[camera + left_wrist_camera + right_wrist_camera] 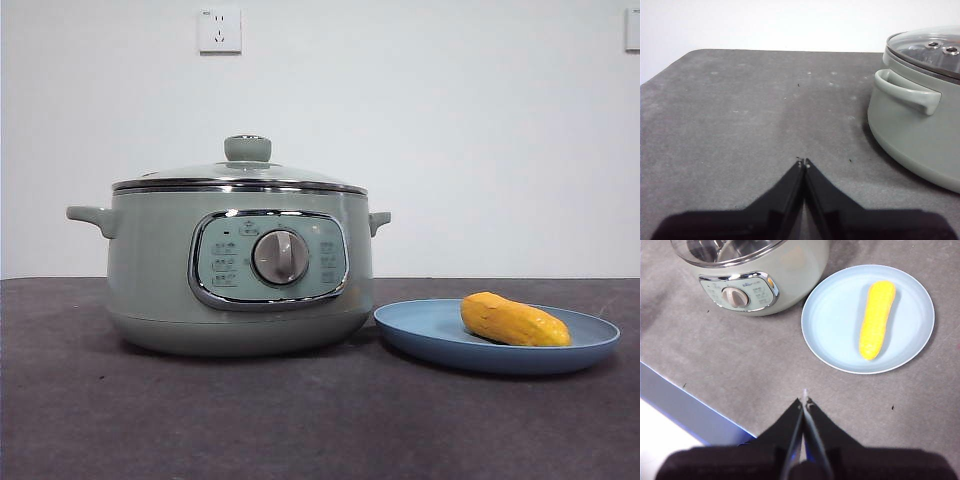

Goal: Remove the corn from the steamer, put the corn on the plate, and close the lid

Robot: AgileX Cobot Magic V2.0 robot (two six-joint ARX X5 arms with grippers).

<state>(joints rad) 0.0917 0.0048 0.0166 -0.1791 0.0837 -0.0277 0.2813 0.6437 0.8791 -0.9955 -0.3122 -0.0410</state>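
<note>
The sage-green steamer [240,270] stands on the table with the glass lid [240,172] resting on its rim, green knob [247,148] on top. The yellow-orange corn [514,320] lies on the light-blue plate [430,325] to the steamer's right. The right wrist view shows the corn [876,319] on the plate [830,325] beside the steamer [790,275]. My right gripper [804,401] is shut and empty, above the table short of the plate. My left gripper [803,162] is shut and empty, over bare table beside the steamer [910,135] and its side handle [907,91].
The grey table mat [300,420] runs under everything. Its front edge with a blue strip [690,412] shows in the right wrist view. A white wall with a socket [220,30] stands behind. Neither arm shows in the front view.
</note>
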